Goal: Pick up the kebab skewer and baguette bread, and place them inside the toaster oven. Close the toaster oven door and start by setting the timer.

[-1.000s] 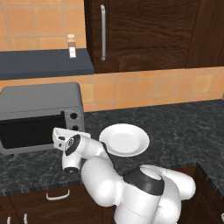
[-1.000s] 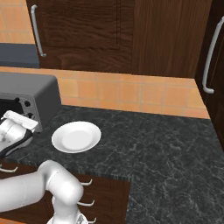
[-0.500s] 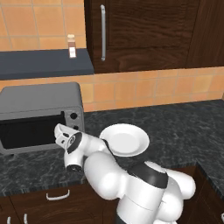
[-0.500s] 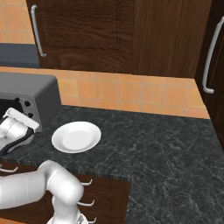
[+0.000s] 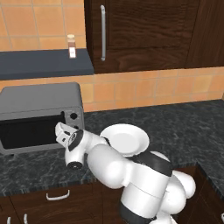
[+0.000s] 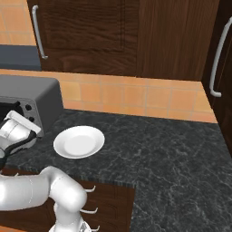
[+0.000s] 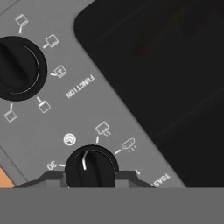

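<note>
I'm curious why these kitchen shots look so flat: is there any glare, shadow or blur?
Left base view: even light, no glare on the white plate, the toaster oven door plain black. Right base view: soft shade beneath the plate's rim. Hand view: the timer knob and panel lettering look slightly soft up close.

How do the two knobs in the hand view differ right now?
The FUNCTION knob sits free, ringed by small square icons; the timer knob sits between the fingertips of the open gripper, with a 30 mark and toast icons around it. The timer knob's white pointer line shows clearly; the FUNCTION knob shows only a faint curved rim line. Both are round, black, on the toaster oven panel.
</note>
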You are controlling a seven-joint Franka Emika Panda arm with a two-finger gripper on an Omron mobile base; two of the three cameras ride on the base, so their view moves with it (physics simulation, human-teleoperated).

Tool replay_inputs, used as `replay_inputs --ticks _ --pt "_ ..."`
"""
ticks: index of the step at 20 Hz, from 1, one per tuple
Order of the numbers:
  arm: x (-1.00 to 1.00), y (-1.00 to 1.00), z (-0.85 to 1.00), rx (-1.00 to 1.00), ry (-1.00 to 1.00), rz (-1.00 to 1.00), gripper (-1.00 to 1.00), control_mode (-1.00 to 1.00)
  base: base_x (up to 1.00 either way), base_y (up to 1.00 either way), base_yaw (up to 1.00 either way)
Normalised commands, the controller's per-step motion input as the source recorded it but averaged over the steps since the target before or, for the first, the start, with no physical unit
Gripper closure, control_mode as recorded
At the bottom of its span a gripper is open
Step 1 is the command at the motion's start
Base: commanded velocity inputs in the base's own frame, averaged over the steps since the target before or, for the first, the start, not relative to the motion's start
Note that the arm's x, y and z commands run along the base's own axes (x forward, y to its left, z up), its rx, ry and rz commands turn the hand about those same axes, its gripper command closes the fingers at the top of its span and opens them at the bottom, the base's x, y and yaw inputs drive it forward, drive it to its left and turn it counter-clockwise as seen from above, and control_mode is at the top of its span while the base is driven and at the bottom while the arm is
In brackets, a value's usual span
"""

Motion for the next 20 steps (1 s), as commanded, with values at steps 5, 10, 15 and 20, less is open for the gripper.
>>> replay_inputs --ticks 5,10,15,20 --pt "0.01 -0.06 -0.11 0.27 0.00 0.06 1.00 -1.00 0.00 0.00 0.00" --pt "0.04 -0.15 -0.12 0.30 0.00 0.03 1.00 -1.00 0.00 0.00 0.00" --pt "0.17 -0.10 -0.04 0.31 0.00 0.00 1.00 -1.00 0.00 0.00 0.00" --pt "0.15 -0.04 0.00 0.31 0.00 0.00 1.00 -1.00 0.00 0.00 0.00"
